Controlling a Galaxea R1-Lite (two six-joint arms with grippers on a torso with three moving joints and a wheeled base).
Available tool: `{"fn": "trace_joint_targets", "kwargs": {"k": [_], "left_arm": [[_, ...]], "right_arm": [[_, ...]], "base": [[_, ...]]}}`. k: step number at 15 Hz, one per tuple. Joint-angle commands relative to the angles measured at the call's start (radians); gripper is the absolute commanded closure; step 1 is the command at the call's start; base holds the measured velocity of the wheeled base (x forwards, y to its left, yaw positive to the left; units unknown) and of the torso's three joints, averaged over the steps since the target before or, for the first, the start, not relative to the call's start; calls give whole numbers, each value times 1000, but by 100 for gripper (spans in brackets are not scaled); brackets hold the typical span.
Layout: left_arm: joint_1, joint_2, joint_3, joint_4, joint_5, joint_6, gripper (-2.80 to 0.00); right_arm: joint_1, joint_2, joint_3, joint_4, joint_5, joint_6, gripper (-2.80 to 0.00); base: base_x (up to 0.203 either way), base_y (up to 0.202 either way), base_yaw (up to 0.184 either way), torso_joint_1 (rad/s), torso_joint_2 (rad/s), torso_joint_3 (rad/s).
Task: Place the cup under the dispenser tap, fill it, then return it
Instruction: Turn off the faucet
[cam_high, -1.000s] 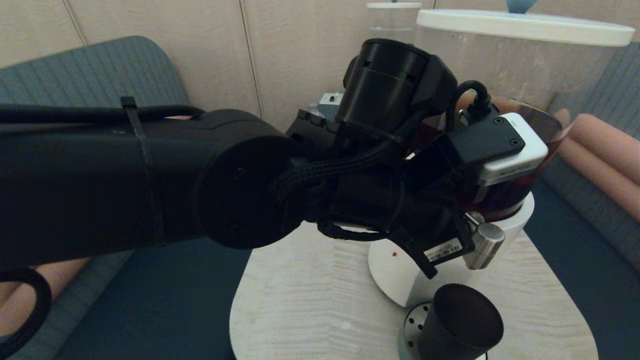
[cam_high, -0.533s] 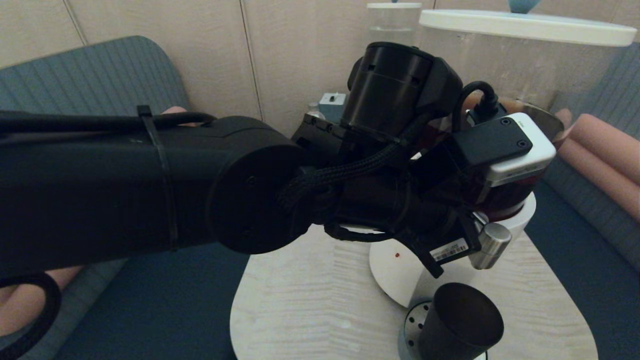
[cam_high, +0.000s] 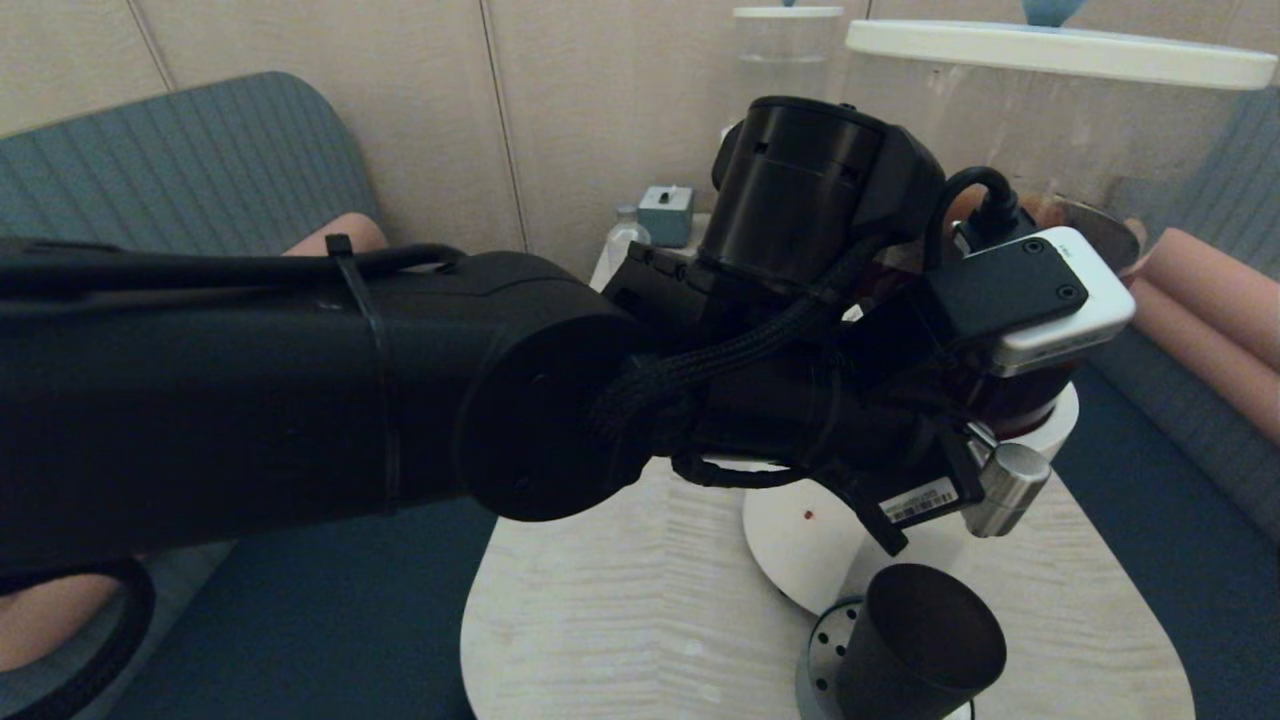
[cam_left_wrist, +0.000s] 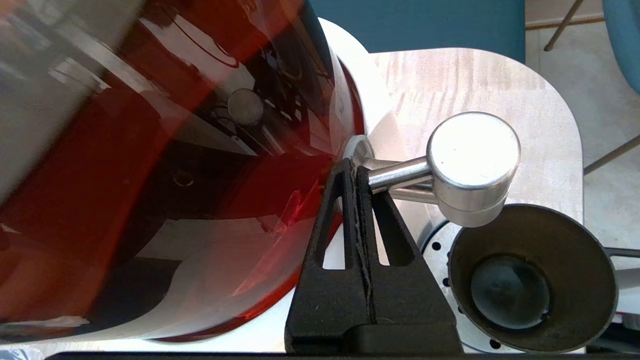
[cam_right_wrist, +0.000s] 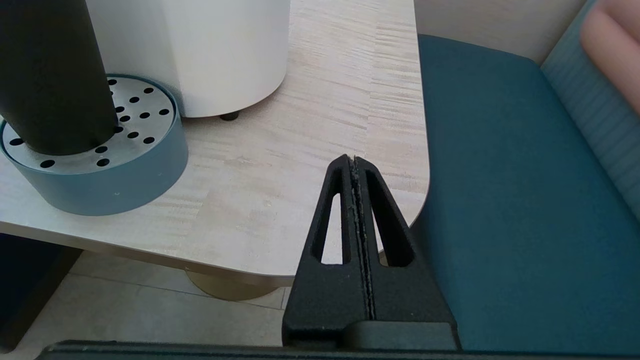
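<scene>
The black cup (cam_high: 920, 640) stands on a perforated drip tray (cam_left_wrist: 440, 250) in front of the dispenser's white base (cam_high: 800, 540). The steel tap (cam_high: 1005, 490) hangs above the cup's rim, slightly to one side. In the left wrist view the tap (cam_left_wrist: 472, 165) overlaps the edge of the cup (cam_left_wrist: 532, 277). My left gripper (cam_left_wrist: 352, 167) is shut, its tips against the tap's thin stem by the tank of dark liquid (cam_left_wrist: 175, 175). My right gripper (cam_right_wrist: 352, 160) is shut and empty, low over the table's right front corner, apart from the cup (cam_right_wrist: 50, 75).
My left arm (cam_high: 300, 380) crosses most of the head view and hides the tank's lower part. A smaller clear dispenser (cam_high: 785, 50) stands behind. The pale wooden table (cam_right_wrist: 325, 100) has rounded corners. A teal seat (cam_right_wrist: 500, 200) borders it on the right.
My left arm has pushed to the right. The tap and the dispenser's base have shifted right with it. The cup has stayed where it was.
</scene>
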Motion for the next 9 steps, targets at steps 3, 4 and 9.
{"fn": "trace_joint_targets", "kwargs": {"k": [3, 4, 9], "left_arm": [[0, 1, 6, 2, 0, 3, 0], [0, -1, 11, 2, 0, 3, 0], [0, -25, 54, 4, -2, 1, 0]], "right_arm": [[0, -2, 9, 0, 0, -1, 0], [0, -2, 9, 0, 0, 2, 0], [0, -2, 9, 0, 1, -1, 0]], "base": [[0, 0, 0, 0, 0, 0], [0, 0, 0, 0, 0, 0], [0, 0, 0, 0, 0, 0]]}}
